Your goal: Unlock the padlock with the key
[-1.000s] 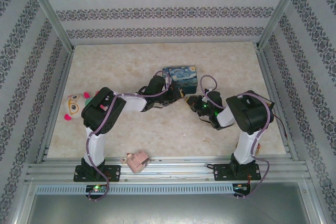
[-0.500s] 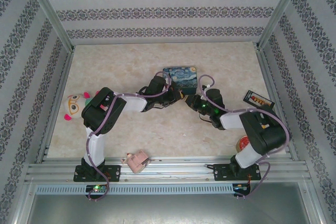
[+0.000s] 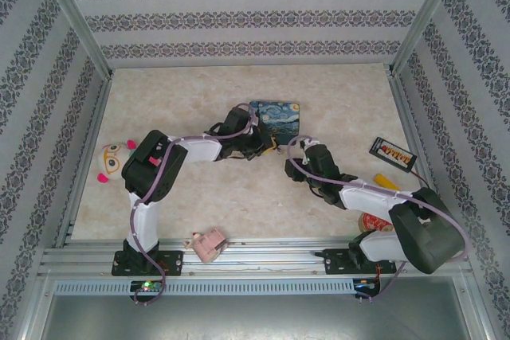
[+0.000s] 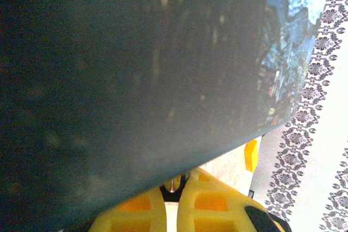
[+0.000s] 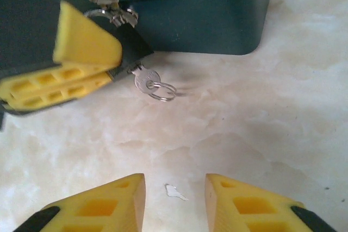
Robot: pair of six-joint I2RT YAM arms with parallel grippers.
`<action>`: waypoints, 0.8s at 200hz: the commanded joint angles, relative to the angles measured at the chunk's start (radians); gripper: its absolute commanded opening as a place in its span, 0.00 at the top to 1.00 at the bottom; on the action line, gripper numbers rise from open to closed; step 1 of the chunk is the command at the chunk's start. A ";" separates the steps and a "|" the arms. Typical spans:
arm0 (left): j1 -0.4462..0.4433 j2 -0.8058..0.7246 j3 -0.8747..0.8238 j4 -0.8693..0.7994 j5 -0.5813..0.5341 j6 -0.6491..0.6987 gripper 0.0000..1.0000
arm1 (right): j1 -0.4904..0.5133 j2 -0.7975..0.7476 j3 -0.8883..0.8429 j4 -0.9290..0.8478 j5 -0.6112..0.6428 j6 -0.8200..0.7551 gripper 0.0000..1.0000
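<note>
Right wrist camera: my right gripper [image 5: 175,194] sits at six o'clock, ribbed yellow fingers well apart and nothing between them, above the marbled table [image 5: 261,129]. At eleven o'clock the silvery key [image 5: 145,81], with its wire ring [image 5: 161,91], sticks out of the padlock [image 5: 135,47]. The padlock is small and dark, pinched in the left gripper [image 5: 111,69] against the tin [image 5: 217,20]. The left wrist camera gives me a blurred dark wall and a slice of swirly lid. From above, the right arm [image 3: 358,193] lies low and stretched out, and the left arm [image 3: 191,149] bends toward the tin.
</note>
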State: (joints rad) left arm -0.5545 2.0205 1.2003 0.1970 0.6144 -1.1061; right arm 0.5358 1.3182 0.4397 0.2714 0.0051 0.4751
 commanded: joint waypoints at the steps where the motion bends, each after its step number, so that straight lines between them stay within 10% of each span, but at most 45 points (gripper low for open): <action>1: 0.024 -0.062 0.061 -0.129 0.108 0.035 1.00 | 0.031 0.025 0.056 -0.038 0.086 -0.149 0.63; 160: 0.048 -0.077 0.093 -0.216 0.178 0.071 1.00 | 0.148 0.279 0.259 -0.052 0.211 -0.429 0.54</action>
State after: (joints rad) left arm -0.5148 1.9884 1.2533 -0.0170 0.7345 -1.0515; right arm 0.6727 1.5627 0.6559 0.2245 0.1776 0.0853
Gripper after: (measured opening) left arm 0.064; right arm 0.459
